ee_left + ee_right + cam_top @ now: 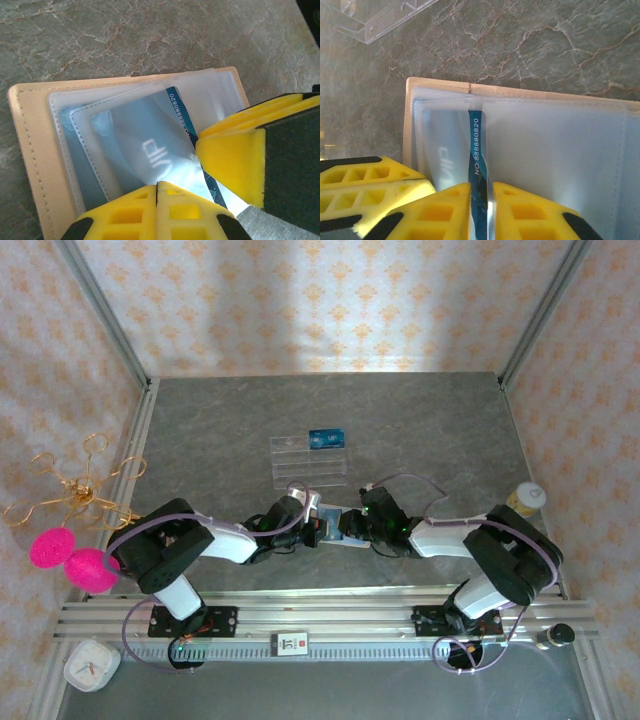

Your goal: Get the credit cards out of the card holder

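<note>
Table (200,430): grey marbled top with metal rails down its left and right edges. Wide bare stretches lie in the upper left and upper right of the top view.
Clear tray (300,468): centre of the top view, just above the two grippers and apart from them. Its corner shows in the upper left of the right wrist view.
Card holder (30,150): lies open and flat on the table, centre of the top view between the two wrists. The stitched beige border runs along its left and far edges, with bare marble beyond the far edge.
Left gripper (157,189): bottom centre of its own view. The yellow pads are pressed together on the near edge of a clear pocket of the card holder.
Right gripper (480,195): bottom centre of its own view. The jaws are closing on a credit card, and one left pad sits just beside them at lower left.
Credit card (476,145): blue, seen face-up and numbered. Its bare strip lies between the right pads, its far end at the pocket mouth.
VIP card (145,145): under a clear sleeve of the holder.
Tray card (327,438): blue – lies in the tray's upper right compartment.
</note>
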Robot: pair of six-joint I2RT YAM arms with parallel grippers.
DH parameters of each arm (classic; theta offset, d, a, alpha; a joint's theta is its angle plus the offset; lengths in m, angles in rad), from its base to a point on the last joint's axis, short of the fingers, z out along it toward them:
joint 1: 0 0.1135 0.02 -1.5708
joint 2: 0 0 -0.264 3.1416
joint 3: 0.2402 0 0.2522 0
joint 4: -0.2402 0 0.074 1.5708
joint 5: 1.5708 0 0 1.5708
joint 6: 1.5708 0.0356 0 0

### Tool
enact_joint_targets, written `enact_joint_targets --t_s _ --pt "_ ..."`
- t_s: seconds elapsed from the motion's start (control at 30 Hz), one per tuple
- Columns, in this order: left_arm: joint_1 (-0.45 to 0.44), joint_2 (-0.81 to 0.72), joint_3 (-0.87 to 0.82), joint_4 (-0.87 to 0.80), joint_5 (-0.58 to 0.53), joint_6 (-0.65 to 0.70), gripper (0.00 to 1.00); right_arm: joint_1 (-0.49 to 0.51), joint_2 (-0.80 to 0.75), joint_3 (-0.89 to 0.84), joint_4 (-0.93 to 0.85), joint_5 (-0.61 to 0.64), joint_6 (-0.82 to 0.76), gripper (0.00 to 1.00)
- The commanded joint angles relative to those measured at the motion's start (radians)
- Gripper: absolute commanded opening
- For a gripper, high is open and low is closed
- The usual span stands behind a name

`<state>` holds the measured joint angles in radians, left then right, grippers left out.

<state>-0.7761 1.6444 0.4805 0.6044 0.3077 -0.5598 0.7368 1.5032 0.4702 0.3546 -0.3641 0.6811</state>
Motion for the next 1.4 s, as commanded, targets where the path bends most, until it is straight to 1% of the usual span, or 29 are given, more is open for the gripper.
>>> enact_joint_targets --t_s 0.0,0.07,0.1,0.23,0.33,0.5,0.6,0.63,0.67,0.7,0.77,0.83,0.87,0.9,1.0,1.07,1.2,1.37 --pt "0.015 0.030 -0.026 -0.024 -0.008 -0.012 0.00 -0.003 0.023 -0.014 -0.008 -0.003 -0.002 0.10" --pt "0.015 0.030 -0.028 -0.024 -0.006 -0.012 0.00 -0.004 0.020 -0.018 -0.002 0.000 0.001 0.01" --pt "0.014 0.028 -0.028 -0.022 -0.007 -0.012 0.00 -0.003 0.016 -0.020 -0.003 0.004 0.000 0.00" --pt "0.021 0.015 -0.040 -0.015 -0.006 -0.020 0.00 -0.015 -0.053 -0.048 -0.022 0.053 0.010 0.00" --pt "0.023 0.010 -0.043 -0.014 -0.002 -0.021 0.00 -0.037 -0.115 -0.059 -0.076 0.062 0.009 0.00" --pt "0.021 0.013 -0.037 0.003 0.012 -0.020 0.00 -0.062 -0.170 -0.071 -0.142 0.051 0.014 0.00" --pt "0.022 -0.028 -0.041 0.020 0.021 -0.020 0.00 -0.062 -0.201 -0.068 -0.169 0.062 0.009 0.00" --pt "0.022 -0.053 -0.043 0.019 0.023 -0.049 0.05 -0.063 -0.207 -0.068 -0.180 0.072 0.005 0.00" --pt "0.022 -0.076 -0.043 0.019 0.022 -0.049 0.08 -0.063 -0.208 -0.069 -0.181 0.072 0.000 0.00" --pt "0.023 -0.094 -0.042 0.017 0.024 -0.046 0.09 -0.065 -0.204 -0.070 -0.172 0.061 -0.007 0.00" --pt "0.022 -0.114 -0.027 -0.008 0.028 -0.033 0.10 -0.064 -0.188 -0.061 -0.157 0.034 -0.031 0.00" --pt "0.022 -0.121 -0.009 -0.020 0.034 -0.032 0.10 -0.063 -0.179 -0.055 -0.137 0.016 -0.055 0.09" --pt "0.020 -0.123 -0.004 -0.016 0.038 -0.032 0.10 -0.063 -0.177 -0.054 -0.128 0.017 -0.063 0.11" --pt "0.018 -0.119 0.004 -0.017 0.038 -0.002 0.10 -0.063 -0.174 -0.050 -0.121 0.010 -0.075 0.13" --pt "0.018 -0.092 0.032 -0.051 0.015 0.016 0.05 -0.063 -0.151 -0.024 -0.122 -0.006 -0.096 0.18" --pt "0.022 -0.075 0.034 -0.062 0.002 0.024 0.03 -0.063 -0.129 -0.007 -0.126 -0.021 -0.105 0.22" --pt "0.023 -0.041 0.040 -0.063 0.005 0.036 0.03 -0.057 -0.085 0.018 -0.118 -0.049 -0.119 0.23" --pt "0.024 -0.012 0.043 -0.074 -0.011 0.046 0.03 -0.042 -0.058 0.042 -0.110 -0.048 -0.118 0.24"
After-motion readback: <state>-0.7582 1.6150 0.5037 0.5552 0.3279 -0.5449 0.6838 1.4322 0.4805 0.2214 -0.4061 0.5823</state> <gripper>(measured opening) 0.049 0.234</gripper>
